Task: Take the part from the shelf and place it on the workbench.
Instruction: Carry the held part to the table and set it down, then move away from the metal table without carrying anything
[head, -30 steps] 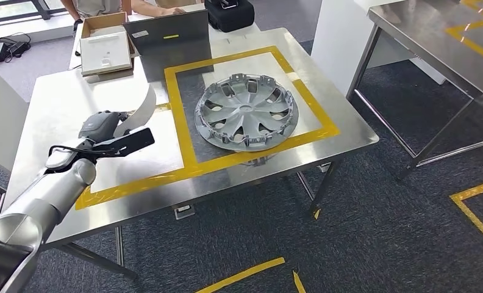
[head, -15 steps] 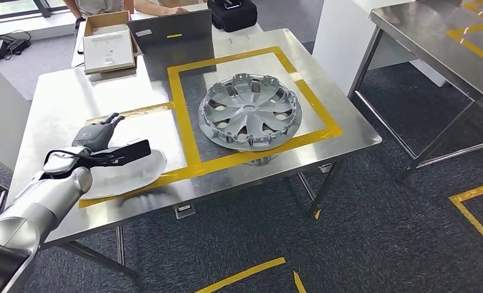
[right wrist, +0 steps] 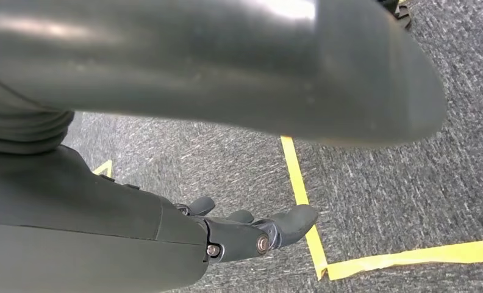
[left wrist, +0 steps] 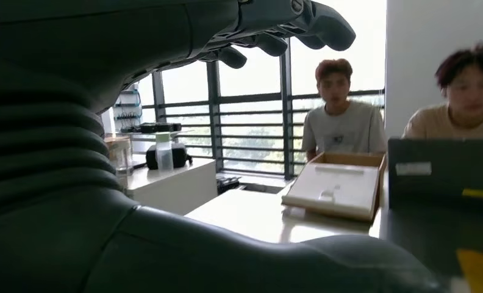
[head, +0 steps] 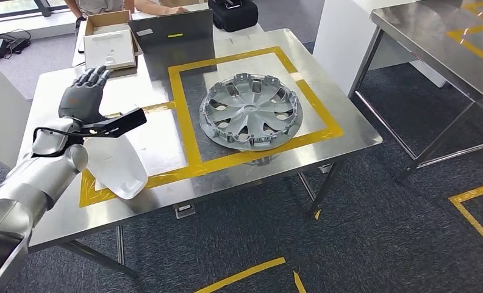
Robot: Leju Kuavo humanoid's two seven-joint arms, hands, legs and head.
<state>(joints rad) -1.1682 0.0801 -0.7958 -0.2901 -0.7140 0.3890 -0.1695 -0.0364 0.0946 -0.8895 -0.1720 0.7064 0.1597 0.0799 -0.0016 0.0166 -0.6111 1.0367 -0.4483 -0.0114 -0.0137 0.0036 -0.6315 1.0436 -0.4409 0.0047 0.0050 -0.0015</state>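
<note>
The white part (head: 118, 166) lies on the table (head: 62, 104), inside the yellow tape frame (head: 184, 122) beside the one holding the silver wheel cover (head: 249, 112), which suggests the frame marks its drop spot. The left hand (head: 80, 97) hovers above and beyond it with fingers spread and holding nothing, so the part looks released and the placing done. The right hand (right wrist: 251, 235) hangs over the carpet, fingers loosely apart and empty, apparently not needed.
</note>
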